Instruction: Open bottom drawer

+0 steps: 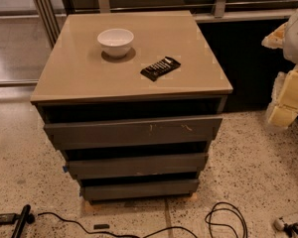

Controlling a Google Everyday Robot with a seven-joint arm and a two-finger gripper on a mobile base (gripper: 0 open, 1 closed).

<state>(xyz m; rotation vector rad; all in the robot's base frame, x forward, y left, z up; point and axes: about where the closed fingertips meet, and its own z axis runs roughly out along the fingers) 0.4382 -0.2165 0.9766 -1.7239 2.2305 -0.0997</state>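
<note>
The bottom drawer (139, 188) is the narrowest and lowest of three dark-grey handle-less fronts on a cabinet, just above the floor. A dark gap runs above its front, and its tray does not show. The middle front (136, 165) is slightly wider. The top front (134, 131) is the widest and has pale scratch marks. My gripper (287, 95), with its white and yellowish arm parts, is at the right edge of the view. It is well right of the cabinet, higher than the top drawer, and touches nothing.
On the tan cabinet top (79, 68) stand a white bowl (115, 41) and a black flat packet (160, 68). Black cables (223, 219) and a black stick-like object (21, 221) lie on the speckled floor in front. Rails and a dark wall stand behind.
</note>
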